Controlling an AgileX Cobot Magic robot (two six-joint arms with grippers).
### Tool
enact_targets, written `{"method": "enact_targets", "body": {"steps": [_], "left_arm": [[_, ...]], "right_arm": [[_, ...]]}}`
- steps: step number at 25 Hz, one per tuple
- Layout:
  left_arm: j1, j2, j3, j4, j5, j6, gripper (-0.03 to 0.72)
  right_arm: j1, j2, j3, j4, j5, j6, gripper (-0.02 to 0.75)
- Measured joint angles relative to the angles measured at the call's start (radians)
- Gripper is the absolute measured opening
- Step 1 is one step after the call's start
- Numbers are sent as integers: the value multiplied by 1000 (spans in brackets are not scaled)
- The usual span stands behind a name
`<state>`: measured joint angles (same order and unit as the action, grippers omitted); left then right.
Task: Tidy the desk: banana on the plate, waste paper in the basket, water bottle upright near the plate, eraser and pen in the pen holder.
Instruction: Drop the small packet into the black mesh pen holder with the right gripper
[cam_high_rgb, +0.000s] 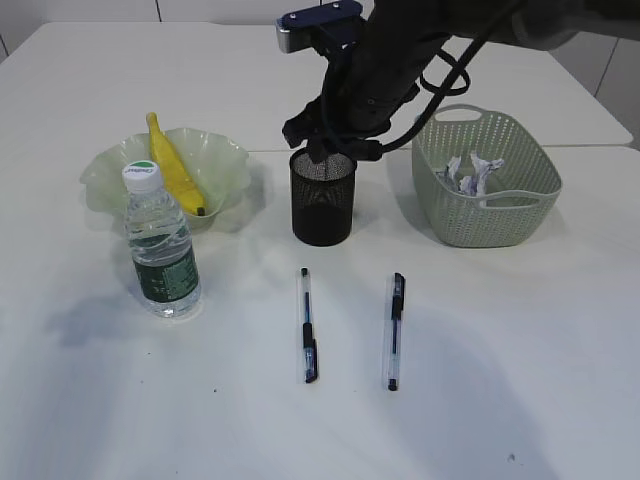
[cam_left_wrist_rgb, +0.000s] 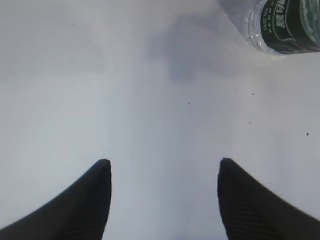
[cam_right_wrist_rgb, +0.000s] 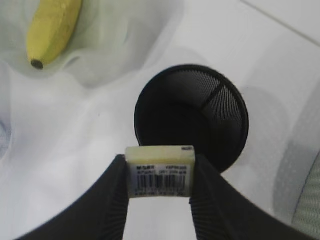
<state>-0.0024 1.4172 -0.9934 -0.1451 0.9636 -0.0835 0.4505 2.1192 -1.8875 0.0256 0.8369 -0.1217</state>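
Two pens lie flat on the white bench in front of me: the left pen and the right pen, side by side but apart, both running roughly front to back, near the pen holder and not in it.

My right gripper has its jaws closed on the eraser, a pale block with a barcode label facing my wrist camera, pinched by its two short sides. It hangs over the black mesh pen holder, at the near edge of the holder's round mouth as the right wrist view shows it. In the exterior view my right arm reaches across the middle, and its tip sits just above the holder's rim.

My left gripper holds nothing; its jaws stand wide over bare bench, with the base of the water bottle at the upper right corner of that wrist view.

That water bottle stands upright with its cap on, just in front of the pale green wavy-edged plate. One banana lies in the plate. To the right of the pen holder sits the green basket, with crumpled waste paper inside it.
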Motion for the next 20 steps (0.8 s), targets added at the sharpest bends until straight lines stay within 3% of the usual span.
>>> {"method": "enact_targets", "body": {"steps": [20], "left_arm": [[0,0,0,2,0,0,464]], "right_arm": [[-2,89,0,-2,-214,0,277]]}}
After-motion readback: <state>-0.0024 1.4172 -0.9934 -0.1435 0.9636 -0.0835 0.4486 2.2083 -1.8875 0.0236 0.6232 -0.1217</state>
